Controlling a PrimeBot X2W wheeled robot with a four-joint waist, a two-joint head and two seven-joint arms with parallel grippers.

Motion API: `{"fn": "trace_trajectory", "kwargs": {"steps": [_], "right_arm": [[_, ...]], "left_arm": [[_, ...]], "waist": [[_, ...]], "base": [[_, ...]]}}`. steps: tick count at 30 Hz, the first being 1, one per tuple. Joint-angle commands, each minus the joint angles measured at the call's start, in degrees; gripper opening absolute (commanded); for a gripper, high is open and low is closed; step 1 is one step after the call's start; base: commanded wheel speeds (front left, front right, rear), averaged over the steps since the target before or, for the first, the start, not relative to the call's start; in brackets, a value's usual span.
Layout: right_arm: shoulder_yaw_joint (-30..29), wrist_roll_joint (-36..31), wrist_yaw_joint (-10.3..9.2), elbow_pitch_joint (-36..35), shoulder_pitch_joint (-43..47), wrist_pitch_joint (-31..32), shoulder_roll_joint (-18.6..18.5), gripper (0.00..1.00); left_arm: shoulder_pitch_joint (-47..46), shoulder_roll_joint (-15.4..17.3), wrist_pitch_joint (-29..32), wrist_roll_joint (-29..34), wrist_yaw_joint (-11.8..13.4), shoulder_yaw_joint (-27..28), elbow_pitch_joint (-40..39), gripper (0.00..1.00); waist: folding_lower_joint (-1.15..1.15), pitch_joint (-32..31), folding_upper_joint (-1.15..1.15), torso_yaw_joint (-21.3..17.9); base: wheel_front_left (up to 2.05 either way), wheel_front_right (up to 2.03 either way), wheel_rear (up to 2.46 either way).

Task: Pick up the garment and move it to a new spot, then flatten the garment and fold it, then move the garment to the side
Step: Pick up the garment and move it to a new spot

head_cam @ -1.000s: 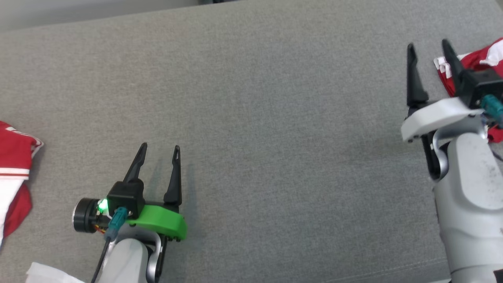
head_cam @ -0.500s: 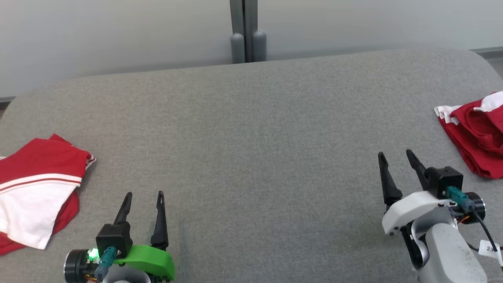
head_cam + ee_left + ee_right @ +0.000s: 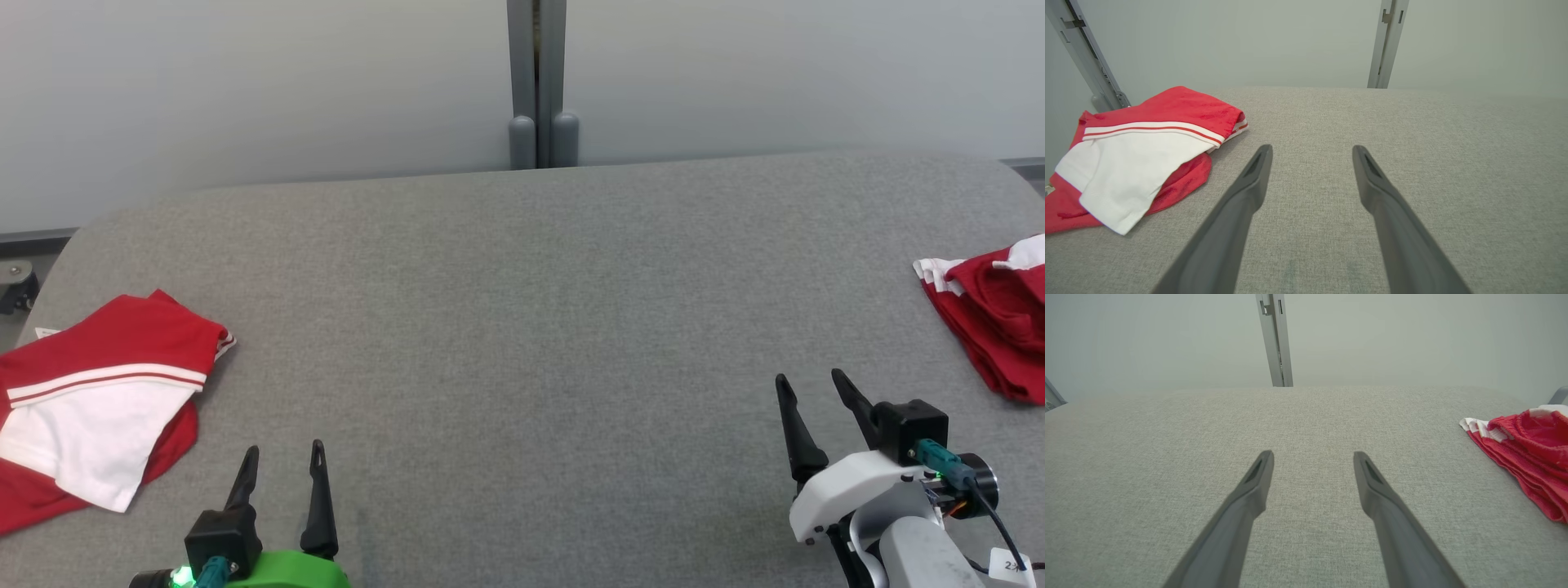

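Comparing the head view with a second ago, I find the whole picture shifted. The camera has lifted, and the wall (image 3: pixel 245 82) beyond the grey pad (image 3: pixel 522 327) now shows. That is not the cloth moving.

The real change is on the right. The right gripper (image 3: pixel 809 376) stood against the red bundle (image 3: pixel 992 327) and now sits well apart from it. Its fingers are spread wide and hold nothing. The left gripper (image 3: pixel 282 447) is likewise wide and empty.

I judge both arms are drawn back to rest between steps, with nothing in hand.

The folded garment (image 3: pixel 98 392), red with a white panel and stripes, lies at the pad's left edge. It is near the left gripper at about ten o'clock, not touching. The red bundle lies at about two o'clock from the right gripper. I cannot tell whether the bundle is folded or merely heaped.
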Motion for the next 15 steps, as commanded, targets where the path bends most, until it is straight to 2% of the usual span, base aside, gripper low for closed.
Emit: {"fn": "trace_trajectory", "kwargs": {"steps": [1,7,15], "right_arm": [[0.2,0.0,-0.09,-0.2,0.7,0.0,-0.2,1.00],[1.0,0.8,-0.10,-0.4,0.1,0.0,-0.2,1.00],[2.5,1.9,-0.09,-0.7,-0.2,0.0,-0.2,1.00]], "left_arm": [[0.8,0.1,0.0,-0.1,0.3,0.3,-0.2,1.00],[-0.8,0.2,0.0,0.3,0.1,1.0,0.3,1.00],[-1.8,0.2,0.0,-0.8,0.8,2.6,1.5,1.00]], "waist": [[0.00,0.3,0.00,0.3],[0.00,1.2,0.00,4.6],[0.00,3.1,0.00,15.6]], "base": [[0.00,0.00,0.00],[0.00,0.00,0.00],[0.00,0.00,0.00]]}}
